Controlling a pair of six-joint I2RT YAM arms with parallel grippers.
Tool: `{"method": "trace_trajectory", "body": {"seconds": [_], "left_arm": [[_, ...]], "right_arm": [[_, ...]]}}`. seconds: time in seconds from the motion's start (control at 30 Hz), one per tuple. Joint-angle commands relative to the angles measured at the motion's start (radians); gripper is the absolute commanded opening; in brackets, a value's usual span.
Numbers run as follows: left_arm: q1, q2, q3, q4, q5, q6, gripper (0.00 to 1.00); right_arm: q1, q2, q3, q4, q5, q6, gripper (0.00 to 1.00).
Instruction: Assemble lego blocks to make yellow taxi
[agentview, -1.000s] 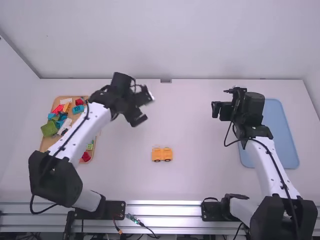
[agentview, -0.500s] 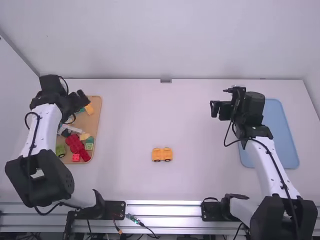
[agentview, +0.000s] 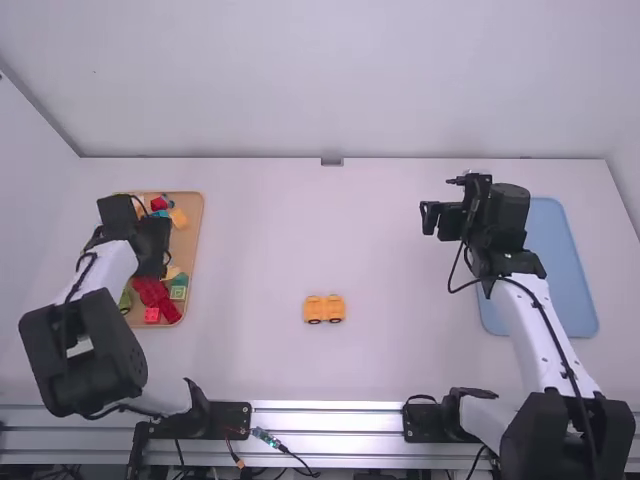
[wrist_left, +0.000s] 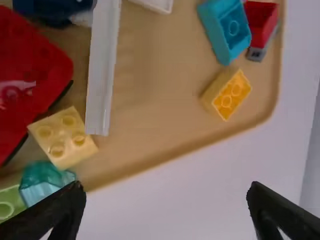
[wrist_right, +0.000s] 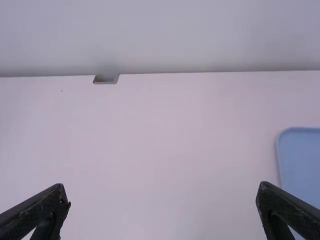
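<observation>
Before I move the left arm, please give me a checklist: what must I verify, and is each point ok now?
1. Left gripper open and without a block: ok, its fingers are wide apart with nothing between them.
2. Left gripper over the brown tray: ok.
3. Pale yellow block free on all sides: not ok, the white bar and the teal block lie close beside it.
4. Car on its wheels on the table: ok.
5. Car's parts pressed firmly together: cannot tell.
6. Right gripper out of the way: ok, it is open, far from the brown tray.
</observation>
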Motion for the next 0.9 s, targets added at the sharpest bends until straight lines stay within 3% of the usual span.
{"method": "trace_trajectory", "body": {"seconds": [0.0, 0.07, 0.2, 0.27, 0.63, 0.87], "left_arm": [[0.000, 0.004, -0.064, 0.021, 0.010, -0.193, 0.96], [0.008, 0.004, -0.087, 0.027, 0.023, -0.241, 0.98], [0.010, 0.004, -0.107, 0.027, 0.011, -0.215, 0.89], [0.010, 0.004, -0.078, -0.003, 0.006, -0.167, 0.84], [0.010, 0.012, 0.105, -0.266, -0.059, -0.167, 0.84], [0.010, 0.157, 0.246, -0.346, -0.056, -0.090, 0.82]], "right_arm": [[0.003, -0.007, 0.016, 0.003, -0.006, 0.003, 0.99], [0.003, -0.007, 0.016, 0.003, -0.006, 0.003, 0.99], [0.003, -0.007, 0.016, 0.003, -0.006, 0.003, 0.99], [0.003, -0.007, 0.016, 0.011, -0.007, 0.003, 0.99], [0.003, -0.007, 0.016, 0.024, -0.006, 0.056, 0.99], [0.018, -0.007, 0.016, 0.018, -0.006, 0.051, 0.99]]}}
